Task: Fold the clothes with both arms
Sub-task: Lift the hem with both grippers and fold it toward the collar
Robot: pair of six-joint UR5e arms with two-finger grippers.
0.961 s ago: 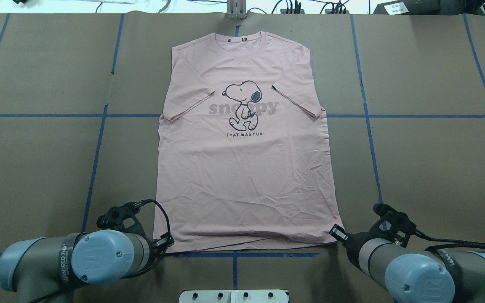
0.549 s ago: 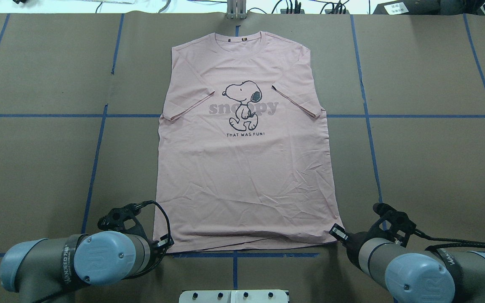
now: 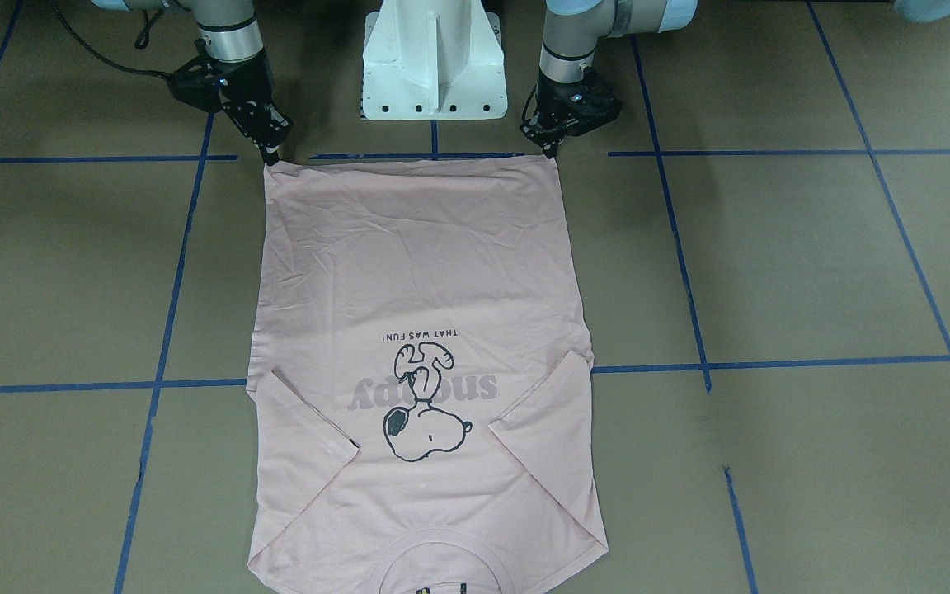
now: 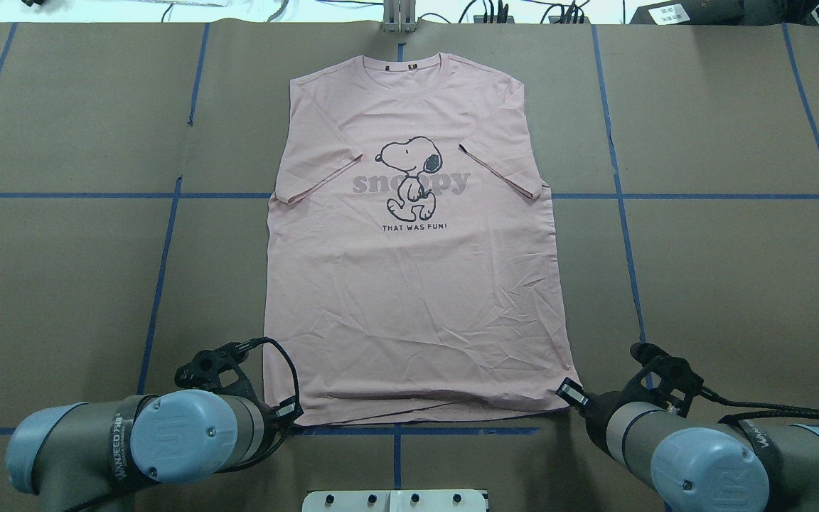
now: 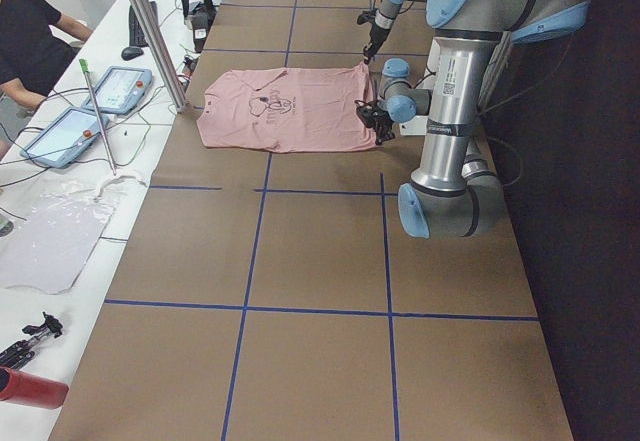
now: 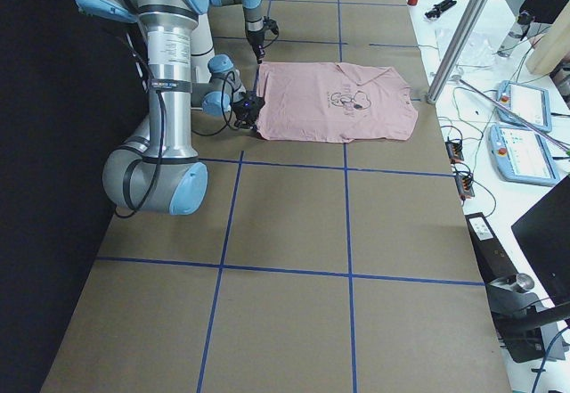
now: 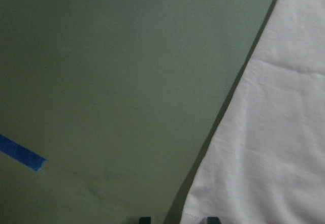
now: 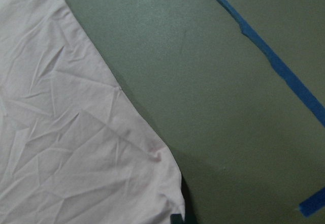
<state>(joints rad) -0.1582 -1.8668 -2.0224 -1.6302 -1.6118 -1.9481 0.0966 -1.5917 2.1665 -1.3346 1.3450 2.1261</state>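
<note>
The pink T-shirt (image 4: 409, 299) is laid flat on the desk (image 4: 736, 270), print upward, with the sleeves folded inward and the collar at the far edge. The left fingers (image 3: 556, 140) are held slightly apart around the near hem corner on that side. The right fingers (image 3: 265, 140) are closed on the other hem corner.

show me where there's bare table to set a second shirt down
Wide bare table lies on either side of the shirt, out from its long edges. It is crowded along the hem: the left gripper and right gripper sit at its corners, with the white base between.
</note>
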